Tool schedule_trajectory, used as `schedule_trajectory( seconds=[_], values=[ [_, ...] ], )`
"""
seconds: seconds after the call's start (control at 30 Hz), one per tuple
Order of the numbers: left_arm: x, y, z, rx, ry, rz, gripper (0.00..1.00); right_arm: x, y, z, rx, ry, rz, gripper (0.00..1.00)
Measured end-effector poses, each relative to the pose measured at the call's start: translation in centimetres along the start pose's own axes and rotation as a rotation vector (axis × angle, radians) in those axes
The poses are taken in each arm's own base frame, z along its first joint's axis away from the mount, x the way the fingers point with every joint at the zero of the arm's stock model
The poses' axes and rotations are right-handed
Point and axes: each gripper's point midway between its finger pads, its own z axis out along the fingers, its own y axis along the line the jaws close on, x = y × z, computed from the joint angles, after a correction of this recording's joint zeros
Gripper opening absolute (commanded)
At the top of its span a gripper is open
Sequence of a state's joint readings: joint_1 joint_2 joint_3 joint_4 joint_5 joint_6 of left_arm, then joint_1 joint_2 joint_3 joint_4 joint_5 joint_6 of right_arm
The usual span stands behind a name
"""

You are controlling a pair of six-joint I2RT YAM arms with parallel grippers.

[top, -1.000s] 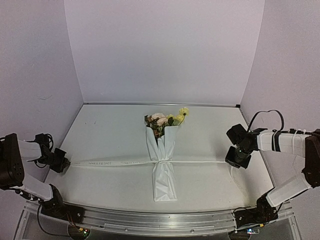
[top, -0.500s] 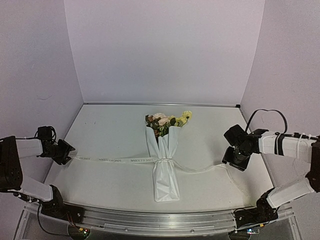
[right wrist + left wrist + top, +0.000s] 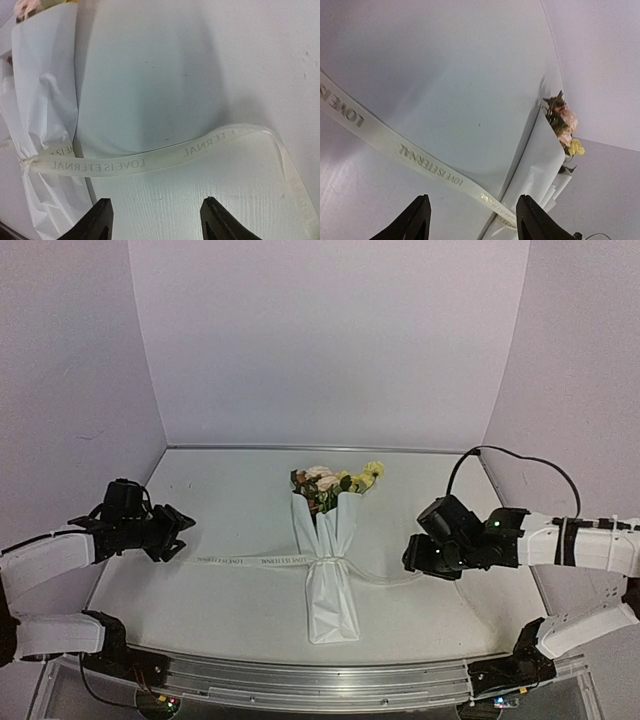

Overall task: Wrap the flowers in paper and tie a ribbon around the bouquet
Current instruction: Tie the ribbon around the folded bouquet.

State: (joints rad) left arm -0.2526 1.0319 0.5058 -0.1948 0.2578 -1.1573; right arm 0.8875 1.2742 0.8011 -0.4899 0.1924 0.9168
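The bouquet lies in the middle of the table, its flowers (image 3: 335, 480) pointing to the far side out of a white paper (image 3: 330, 590) cone. The ribbon (image 3: 240, 560) is tied round the cone's waist, and its two tails lie slack on the table to either side. My left gripper (image 3: 178, 537) hovers open over the left tail's end. My right gripper (image 3: 412, 558) hovers open over the right tail. In the left wrist view, the ribbon (image 3: 420, 157) runs to the paper (image 3: 540, 165) beyond my open left gripper (image 3: 472, 210). The right wrist view shows the lettered ribbon (image 3: 150, 160) beyond my empty right gripper (image 3: 157, 212).
Lilac walls close the table (image 3: 230, 490) on the left, far and right sides. An aluminium rail (image 3: 320, 680) runs along the near edge between the arm bases. A black cable (image 3: 500, 455) loops above the right arm.
Both grippers have opened and let go of the ribbon ends. Both arms have swung inward toward the bouquet. The ribbon, taut one second ago, now lies slack.
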Motion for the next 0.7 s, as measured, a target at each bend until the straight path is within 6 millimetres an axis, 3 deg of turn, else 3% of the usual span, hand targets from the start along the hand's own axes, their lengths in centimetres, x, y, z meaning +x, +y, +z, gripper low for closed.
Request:
schedule_trajectory(
  seconds=[0.13, 0.3, 0.47, 0.7],
  values=[
    [6.1, -0.8, 1.9, 0.019, 0.123, -0.010, 0.65, 1.0, 2.8, 1.0, -0.022, -0.009, -0.221, 0.60],
    [13.2, 1.2, 3.6, 0.027, 0.198, -0.162, 0.68, 2.3, 4.3, 2.2, -0.038, -0.029, -0.441, 0.61],
    [14.9, 0.5, 6.5, 0.069, 0.154, -0.323, 0.71, 3.9, 5.3, 3.6, -0.039, -0.019, -0.615, 0.64],
    [17.1, -3.0, 10.2, 0.199, 0.150, -0.401, 0.70, 5.8, 5.8, 4.3, -0.034, -0.003, -0.756, 0.69]
  ],
)
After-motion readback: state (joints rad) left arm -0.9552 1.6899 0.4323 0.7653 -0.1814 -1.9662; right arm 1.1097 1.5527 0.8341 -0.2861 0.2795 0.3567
